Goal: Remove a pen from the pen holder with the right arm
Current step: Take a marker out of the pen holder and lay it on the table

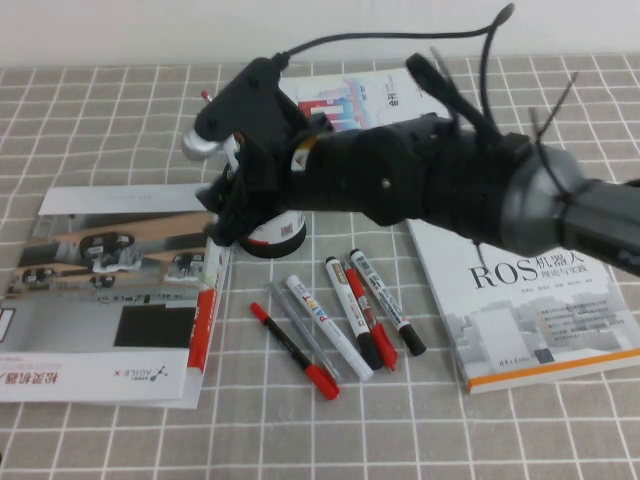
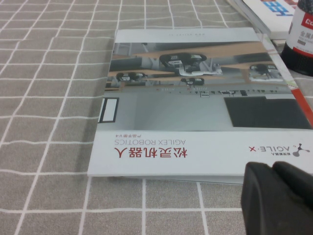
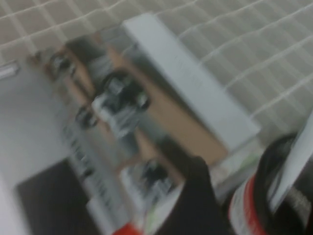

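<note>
The pen holder point(image 1: 278, 237) is a black cup with a red and white label, standing between the two books. My right arm reaches across the table from the right, and my right gripper point(image 1: 222, 214) hangs at the holder's left side, over the corner of the booklet. In the right wrist view one dark finger point(image 3: 195, 200) stands alone beside the holder point(image 3: 249, 208), apart from anything, and a white pen point(image 3: 294, 159) leans inside the cup. My left gripper point(image 2: 279, 196) sits low, short of the booklet's near edge, its fingers pressed together and holding nothing.
Several pens and markers point(image 1: 345, 320) lie loose in front of the holder. An AgileX booklet point(image 1: 110, 290) covers the left side, a ROS book point(image 1: 530, 300) the right, and another booklet point(image 1: 350, 100) lies behind. A grey checked cloth point(image 1: 320, 430) covers the table.
</note>
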